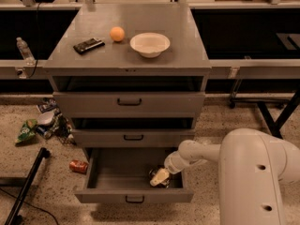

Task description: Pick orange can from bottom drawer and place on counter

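Orange can point(153, 173): in the bottom drawer point(112, 172), near-right part of the tray, mostly hidden by my gripper point(159, 177). Only a silvery glint and a dark curved edge show. Gripper: pale cream, lowered into the tray right at the can; whether it is clamped on the can or loose, I cannot tell. Drawer: pulled out, shallow, matte grey metal, small black handle on the front. My arm point(243, 172): smooth white rounded shell, reaching in from the right. Counter point(187, 41): flat matte grey, bearing a round orange ball point(117, 33), a shallow white bowl point(150, 44) and a flat dark rectangular object point(88, 45) to the left. Floor: speckled; a red can point(78, 166) lies left of the drawer.
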{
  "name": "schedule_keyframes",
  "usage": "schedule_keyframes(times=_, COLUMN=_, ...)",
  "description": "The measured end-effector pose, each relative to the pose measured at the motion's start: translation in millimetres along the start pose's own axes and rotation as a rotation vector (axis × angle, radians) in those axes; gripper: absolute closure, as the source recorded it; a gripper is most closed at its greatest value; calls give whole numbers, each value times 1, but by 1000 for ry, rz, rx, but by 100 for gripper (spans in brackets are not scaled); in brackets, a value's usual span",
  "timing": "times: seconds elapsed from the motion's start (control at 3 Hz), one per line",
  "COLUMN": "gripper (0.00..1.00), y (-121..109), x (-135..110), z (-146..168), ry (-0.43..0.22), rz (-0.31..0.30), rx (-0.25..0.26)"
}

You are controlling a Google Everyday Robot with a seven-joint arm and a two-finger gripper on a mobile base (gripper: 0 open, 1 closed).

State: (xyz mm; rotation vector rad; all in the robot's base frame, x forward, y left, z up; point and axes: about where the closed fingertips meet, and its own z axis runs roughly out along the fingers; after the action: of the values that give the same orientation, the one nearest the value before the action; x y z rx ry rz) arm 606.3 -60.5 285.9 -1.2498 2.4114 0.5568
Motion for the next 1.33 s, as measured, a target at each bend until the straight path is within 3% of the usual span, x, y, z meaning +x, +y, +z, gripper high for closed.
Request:
schedule_keyframes(times=0.33, gripper=0, y=0, x=0, z=0, ry=0, rz=0, rx=0)
schedule_keyframes(times=1.0, gripper=0, y=-14, x=7, z=53, ry=17, rz=0, rx=-60)
schedule_keyframes(times=1.33, gripper=11, y=-22, x=8, z=70, ry=15, rz=-4, rx=-80)
